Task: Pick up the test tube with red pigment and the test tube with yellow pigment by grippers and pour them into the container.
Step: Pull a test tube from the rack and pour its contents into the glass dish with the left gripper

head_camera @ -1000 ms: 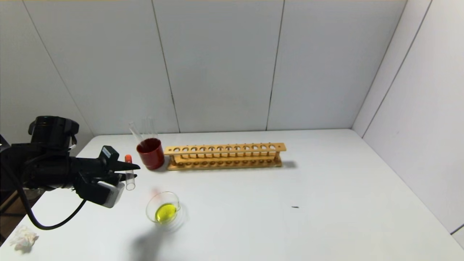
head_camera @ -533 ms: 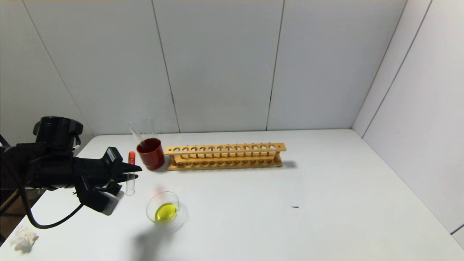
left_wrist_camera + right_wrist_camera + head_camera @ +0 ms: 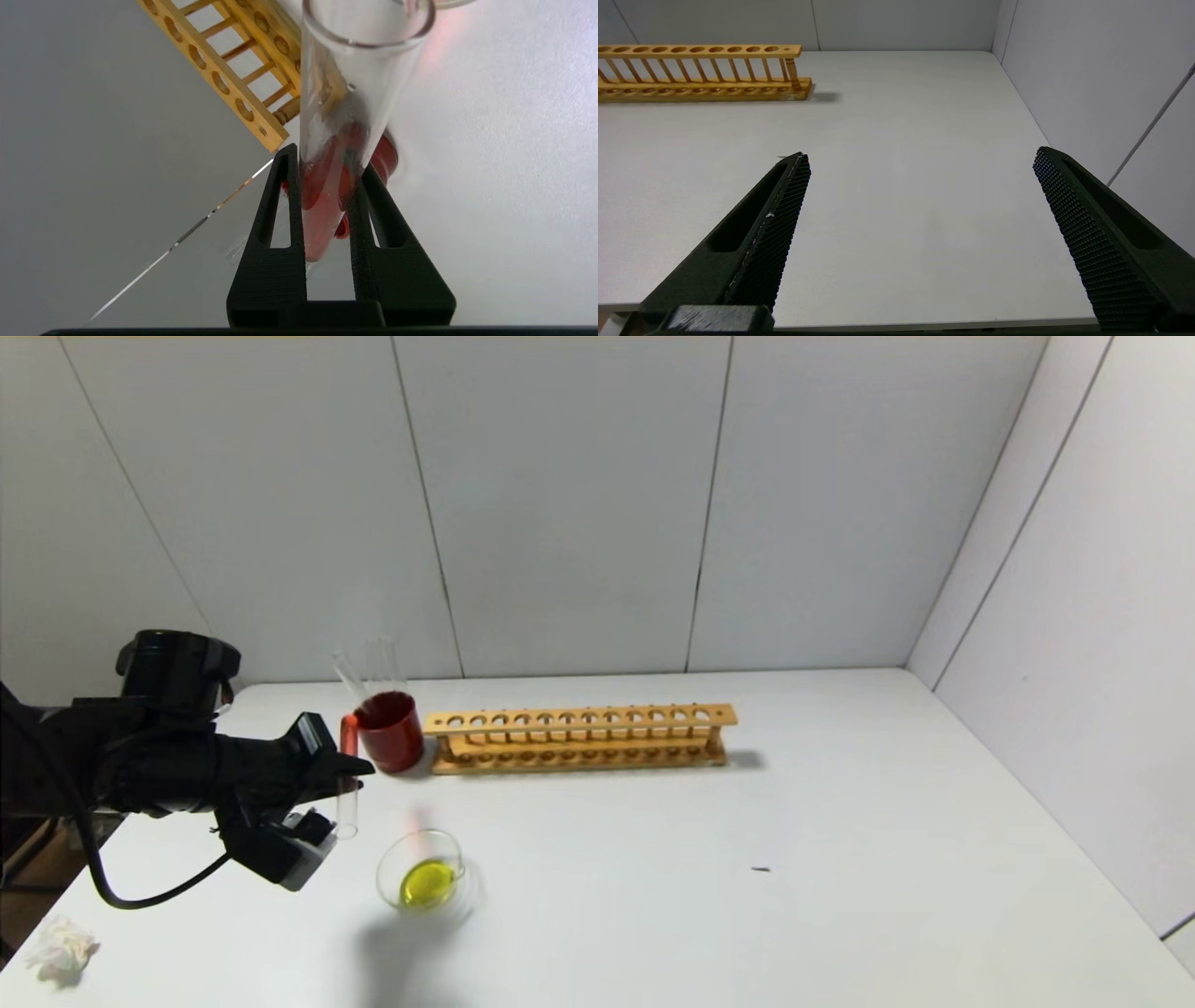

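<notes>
Left gripper (image 3: 347, 775) fingers clamped on red tube (image 3: 348, 782), tilted nearly level, just beside dish (image 3: 422, 870) holding yellow liquid. Right gripper (image 3: 920, 233) fingers wide, over table (image 3: 896, 140).

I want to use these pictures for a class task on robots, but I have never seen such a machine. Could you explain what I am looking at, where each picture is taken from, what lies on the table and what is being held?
This is a robot with two arms, each ending in a claw. One picture looks down from its head; the other two come from cameras on each wrist.

On the white table stand a long wooden rack, a dark red cup with clear tubes in it, and a small glass dish holding yellow liquid. A crumpled tissue lies near the table's corner.

The left claw grips a thin glass test tube with red liquid, tipped nearly level beside the dish. The left wrist picture shows that tube between the fingers.

The right claw is open, holds nothing, and is out of the head picture.
</notes>
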`<state>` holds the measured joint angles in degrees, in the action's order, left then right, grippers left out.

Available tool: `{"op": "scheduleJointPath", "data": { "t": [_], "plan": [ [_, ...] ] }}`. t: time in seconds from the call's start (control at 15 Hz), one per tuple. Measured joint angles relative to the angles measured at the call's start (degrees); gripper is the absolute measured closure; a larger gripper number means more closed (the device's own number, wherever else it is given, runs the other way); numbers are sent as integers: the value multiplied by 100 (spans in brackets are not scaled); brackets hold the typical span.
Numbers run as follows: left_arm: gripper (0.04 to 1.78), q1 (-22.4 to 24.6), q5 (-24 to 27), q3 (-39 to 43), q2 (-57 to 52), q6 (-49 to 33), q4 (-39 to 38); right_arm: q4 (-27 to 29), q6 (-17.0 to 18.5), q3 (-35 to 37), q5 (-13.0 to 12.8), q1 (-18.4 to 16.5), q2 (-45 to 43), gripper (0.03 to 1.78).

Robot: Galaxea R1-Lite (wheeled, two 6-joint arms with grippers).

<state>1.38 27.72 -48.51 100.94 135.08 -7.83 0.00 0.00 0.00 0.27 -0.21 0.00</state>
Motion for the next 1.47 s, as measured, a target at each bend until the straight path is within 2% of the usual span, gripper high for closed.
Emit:
{"op": "scheduleJointPath", "data": {
  "t": [0.27, 0.6, 1.47],
  "plan": [
    [151, -236, -315, -212, 157, 100, -20, 0, 0, 0, -2, 5, 0, 6],
    [151, -407, -446, -424, 534, 238, -236, 0, 0, 0, 0, 2, 0, 6],
    [151, -473, -529, -452, 767, 240, -339, 0, 0, 0, -2, 0, 0, 6]
  ]
}}
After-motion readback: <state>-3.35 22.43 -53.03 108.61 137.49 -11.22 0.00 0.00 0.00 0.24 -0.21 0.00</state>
